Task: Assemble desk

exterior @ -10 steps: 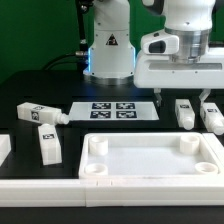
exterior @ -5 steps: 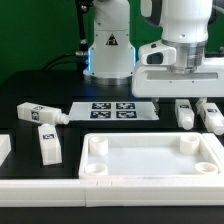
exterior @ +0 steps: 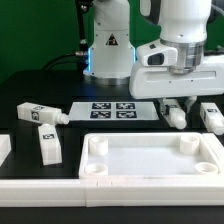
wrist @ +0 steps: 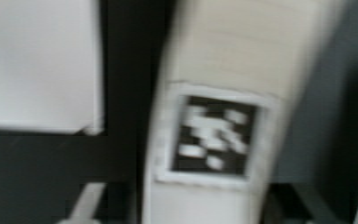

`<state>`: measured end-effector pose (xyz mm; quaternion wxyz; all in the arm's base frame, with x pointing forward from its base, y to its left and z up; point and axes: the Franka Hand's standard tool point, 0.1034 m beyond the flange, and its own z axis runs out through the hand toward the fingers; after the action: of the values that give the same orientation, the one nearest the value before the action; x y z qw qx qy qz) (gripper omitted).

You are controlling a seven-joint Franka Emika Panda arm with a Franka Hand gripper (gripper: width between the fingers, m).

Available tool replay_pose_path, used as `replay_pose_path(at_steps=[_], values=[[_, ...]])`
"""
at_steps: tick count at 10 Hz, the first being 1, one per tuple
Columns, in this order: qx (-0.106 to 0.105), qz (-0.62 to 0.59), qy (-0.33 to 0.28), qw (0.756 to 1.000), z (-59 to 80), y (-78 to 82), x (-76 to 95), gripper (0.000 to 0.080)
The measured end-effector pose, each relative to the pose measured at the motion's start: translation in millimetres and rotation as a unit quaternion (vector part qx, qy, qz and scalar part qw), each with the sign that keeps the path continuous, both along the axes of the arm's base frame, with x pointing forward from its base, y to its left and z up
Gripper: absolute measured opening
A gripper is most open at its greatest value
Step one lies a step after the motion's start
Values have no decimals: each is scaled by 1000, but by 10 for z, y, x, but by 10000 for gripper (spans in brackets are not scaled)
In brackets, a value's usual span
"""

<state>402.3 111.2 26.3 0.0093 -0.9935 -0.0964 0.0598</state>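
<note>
The desk's white tabletop [exterior: 150, 172] lies rim up at the front, with round sockets in its corners. Two tagged legs [exterior: 177, 115] [exterior: 212, 116] lie behind it on the exterior view's right. My gripper [exterior: 186, 103] has come down over the nearer one. In the wrist view that leg [wrist: 220, 120] runs between my fingers [wrist: 91, 200], and a dark gap shows on each side, so the jaws stand open around it. Two more legs [exterior: 40, 115] [exterior: 50, 147] lie on the exterior view's left.
The marker board [exterior: 112, 110] lies behind the tabletop, in front of the robot base [exterior: 108, 50]. A long white rail [exterior: 40, 190] runs along the front edge. Another white piece [exterior: 3, 148] shows at the far left edge.
The gripper has moved toward the exterior view's left and down over the leg, and its fingers have drawn closer together around it.
</note>
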Motion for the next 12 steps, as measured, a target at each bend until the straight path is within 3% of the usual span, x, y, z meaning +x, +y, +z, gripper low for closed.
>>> replay_pose_path(at_steps=[2, 3, 6, 7, 9, 11, 12], values=[[20, 159, -15, 987, 192, -120, 261, 281], [23, 232, -24, 972, 161, -61, 220, 281], [31, 321, -22, 946, 136, -84, 189, 281], [32, 368, -23, 929, 132, -76, 187, 281], [38, 539, -38, 841, 148, -51, 184, 281], [40, 596, -36, 801, 125, -84, 172, 282], [40, 604, -35, 796, 123, -91, 172, 282]])
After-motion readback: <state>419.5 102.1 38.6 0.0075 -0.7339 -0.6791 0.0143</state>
